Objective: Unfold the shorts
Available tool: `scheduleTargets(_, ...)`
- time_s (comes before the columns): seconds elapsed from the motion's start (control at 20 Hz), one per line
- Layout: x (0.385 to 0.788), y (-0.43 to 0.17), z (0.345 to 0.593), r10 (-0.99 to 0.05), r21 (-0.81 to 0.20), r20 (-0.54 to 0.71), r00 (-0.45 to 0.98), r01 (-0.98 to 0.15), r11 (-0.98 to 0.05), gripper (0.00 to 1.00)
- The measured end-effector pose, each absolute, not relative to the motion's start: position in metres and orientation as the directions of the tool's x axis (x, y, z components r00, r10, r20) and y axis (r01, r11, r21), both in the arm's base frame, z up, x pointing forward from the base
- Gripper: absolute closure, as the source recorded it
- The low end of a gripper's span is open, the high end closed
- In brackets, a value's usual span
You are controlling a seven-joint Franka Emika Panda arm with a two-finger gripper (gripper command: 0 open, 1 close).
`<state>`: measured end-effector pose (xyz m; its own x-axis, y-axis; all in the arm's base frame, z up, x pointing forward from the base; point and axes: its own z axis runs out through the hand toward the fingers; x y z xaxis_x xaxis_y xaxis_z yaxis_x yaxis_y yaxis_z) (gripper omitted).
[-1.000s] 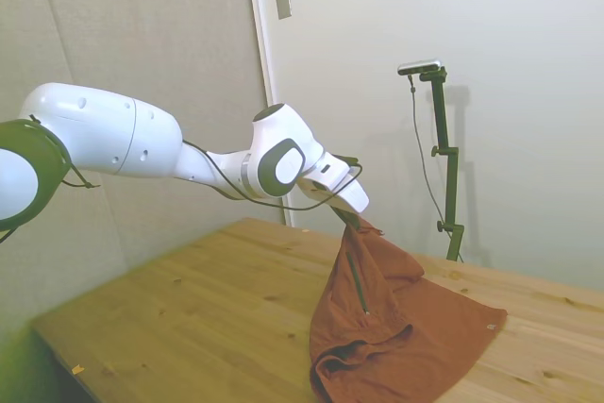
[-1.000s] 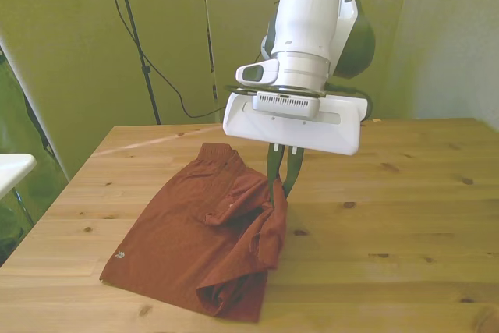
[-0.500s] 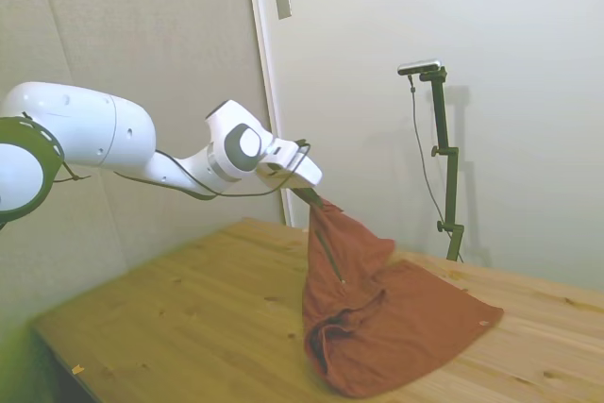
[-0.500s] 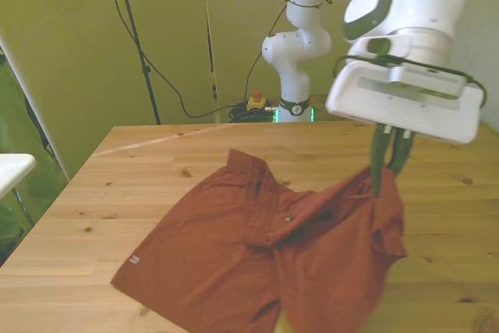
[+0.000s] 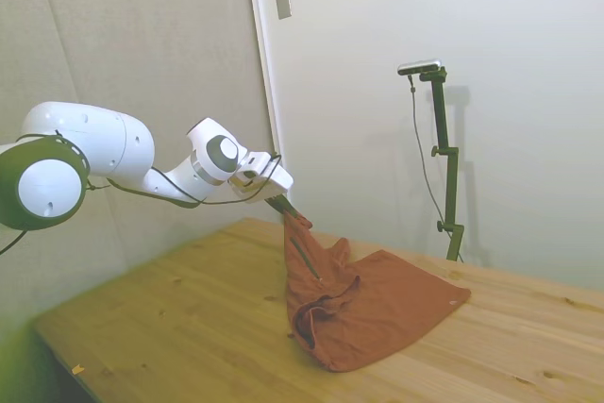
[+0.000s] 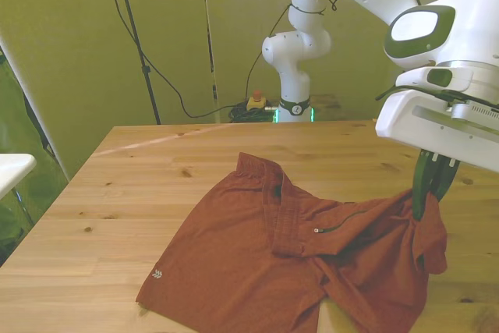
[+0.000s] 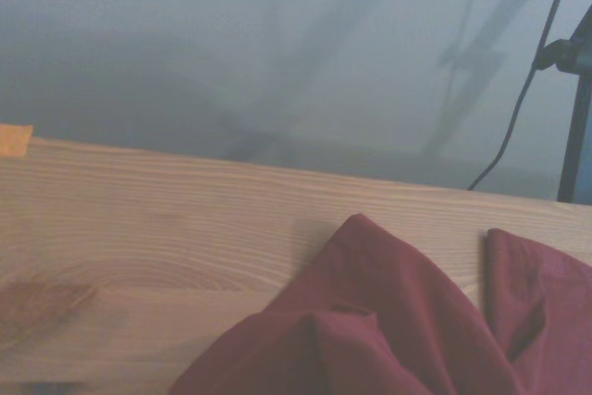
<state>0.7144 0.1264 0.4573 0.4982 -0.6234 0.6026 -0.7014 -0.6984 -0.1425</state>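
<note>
Your end effector (image 6: 433, 193) is pinched closed on one corner of the shorts (image 6: 288, 263), w/ the dark fingers (image 6: 422, 185) clamping a bunched edge of rust fabric and holding it up off the worktop (image 6: 140, 185). In the front view that held corner sits at approx 3 o'clock of the garment; everything else trails away from the end effector toward 9 o'clock, so the long axis of the shorts runs 3-to-9 across the worktop. The leg at the 9 o'clock end already lies flat, small white logo near its hem. The leg under the end effector hangs in a slack drape, partly doubled over itself, w/ the dark zip pocket (image 6: 343, 220) running along the fold between the two halves. The side view agrees: cloth rises to a peak at the end effector (image 5: 288, 213), then slopes down and away from the arm onto the wood. Wrist cam shows folds of fabric (image 7: 398, 330) on wood, w/ the table edge, the wall and a black stand beyond. Judgement: the spread turns on pulling further toward 3 o'clock, i.e. directly away from the flat leg, then lowering; you risk dragging the whole garment along instead of opening it, since nothing pins the flat end.
</note>
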Motion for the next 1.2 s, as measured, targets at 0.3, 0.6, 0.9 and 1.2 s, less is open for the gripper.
scheduleTargets(0.3,0.711,0.154,0.452,-0.606,-0.125,0.595,0.528,-0.684,-0.718,0.00)
scheduleTargets(0.6,0.707,0.161,0.469,-0.606,-0.141,0.601,0.522,-0.677,-0.722,0.00)
scheduleTargets(0.9,0.691,0.061,0.489,-0.637,-0.104,0.588,0.499,-0.734,-0.671,0.00)
scheduleTargets(1.2,0.681,-0.023,0.479,-0.649,-0.075,0.445,0.617,-0.697,-0.713,0.00)
